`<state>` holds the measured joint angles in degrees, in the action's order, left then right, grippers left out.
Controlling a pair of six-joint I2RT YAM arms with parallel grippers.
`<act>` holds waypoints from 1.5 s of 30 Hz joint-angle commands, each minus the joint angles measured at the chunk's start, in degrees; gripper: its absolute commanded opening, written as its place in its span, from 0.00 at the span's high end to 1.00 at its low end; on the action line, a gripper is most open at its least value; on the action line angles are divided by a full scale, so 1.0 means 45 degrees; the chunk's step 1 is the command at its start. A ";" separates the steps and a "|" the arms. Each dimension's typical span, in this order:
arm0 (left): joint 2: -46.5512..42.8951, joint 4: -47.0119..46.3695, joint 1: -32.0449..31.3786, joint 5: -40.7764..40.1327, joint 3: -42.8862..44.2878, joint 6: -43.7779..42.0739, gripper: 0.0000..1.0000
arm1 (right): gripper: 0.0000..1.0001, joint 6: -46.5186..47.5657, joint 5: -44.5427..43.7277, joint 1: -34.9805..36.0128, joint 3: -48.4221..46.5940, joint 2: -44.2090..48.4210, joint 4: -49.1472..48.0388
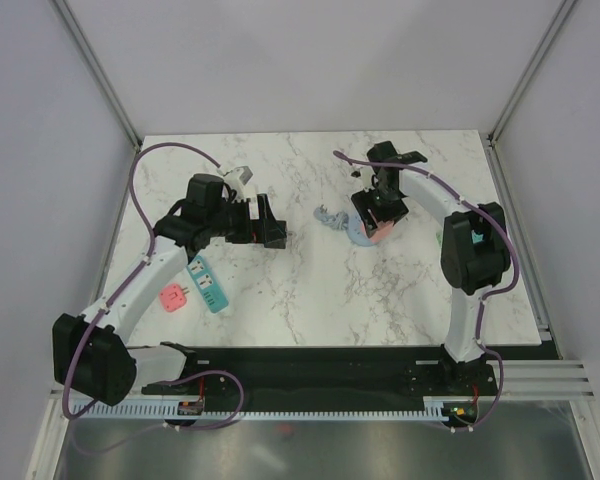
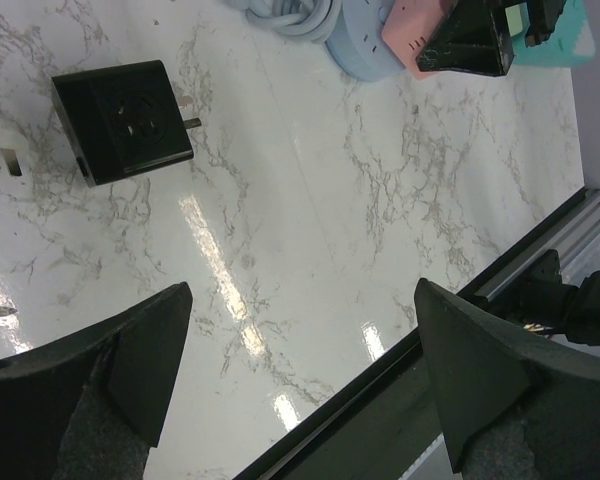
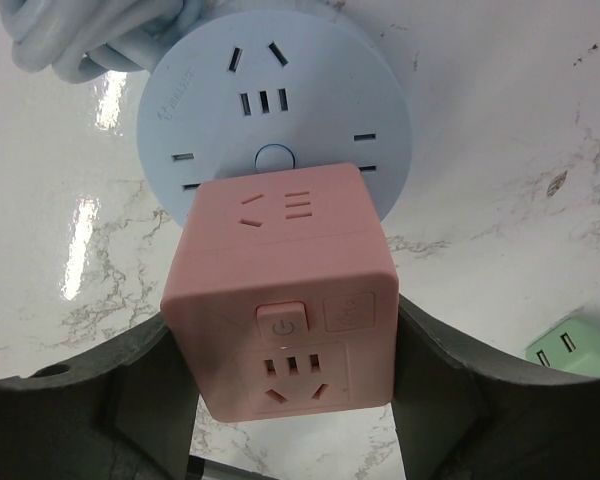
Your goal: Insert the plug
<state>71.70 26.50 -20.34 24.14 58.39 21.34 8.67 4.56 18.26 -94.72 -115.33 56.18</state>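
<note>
Your right gripper is grasping pink cube plug at round blue socket; insertion probably unfinished. Left gripper hanging released.

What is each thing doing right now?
left end effector, open and empty.
right end effector, closed on the pink cube.
pink cube, gripped, over the blue round socket's edge.
blue round socket, lying flat, cord bundled.
black plug, lying loose, prongs bare.
</note>
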 commanded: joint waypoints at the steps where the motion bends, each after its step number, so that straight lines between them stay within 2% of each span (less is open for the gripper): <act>1: -0.0562 -0.0186 0.0027 -0.0228 -0.0066 -0.0583 0.00 | 1.00 -0.0597 -0.0739 0.0179 0.0830 0.0023 -0.0706; 10: -0.0621 -0.0186 0.0027 -0.0423 -0.0046 -0.0622 0.00 | 1.00 -0.1262 -0.1325 0.0610 0.2376 -0.0171 -0.1938; 15: -0.0972 -0.0205 0.0028 -0.1651 -0.0085 -0.0350 0.00 | 0.99 -0.1301 -0.1560 0.0629 0.2299 -0.0193 -0.1977; 18: -0.1264 -0.0206 0.0027 -0.3408 0.0051 0.0429 0.00 | 0.79 -0.1359 -0.1560 0.0629 0.1658 0.0198 -0.1899; 19: -0.1266 -0.0148 0.0027 -0.3721 0.0226 0.0587 0.00 | 0.67 -0.1359 -0.1502 0.0629 0.1402 0.0373 -0.1725; 22: -0.1227 0.0204 0.0066 -0.4251 0.0655 0.1056 0.00 | 0.52 -0.1398 -0.1189 0.0629 0.0173 0.0666 -0.1315; 24: -0.1227 0.0224 0.0144 -0.3960 0.0735 0.1389 0.00 | 0.46 -0.1418 -0.1032 0.0629 -0.0413 0.0823 -0.1255; 27: -0.1305 0.0438 0.0436 -0.3782 0.0872 0.2012 0.00 | 0.33 -0.1418 -0.0389 0.0629 -0.0747 0.1233 -0.1216; 30: -0.1383 0.0653 0.0632 -0.3997 0.0872 0.2307 0.02 | 0.30 -0.1399 -0.0290 0.0610 -0.0652 0.1721 -0.1157; 32: -0.1209 0.0712 0.0672 -0.3862 0.0872 0.2095 0.06 | 0.29 -0.1301 -0.0290 0.0629 -0.0457 0.2131 -0.1157; 39: -0.0446 0.0966 0.0672 -0.2241 0.1106 0.1313 0.12 | 0.37 -0.0696 -0.0778 0.0571 0.0421 0.2036 -0.1020; 45: -0.0660 0.0947 0.0652 -0.2200 0.1048 0.1117 0.12 | 0.44 -0.0559 -0.0935 0.0357 0.1864 0.1819 -0.1449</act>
<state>69.71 31.09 -17.45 12.67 61.08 28.49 4.86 1.52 20.67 -89.19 -107.94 50.85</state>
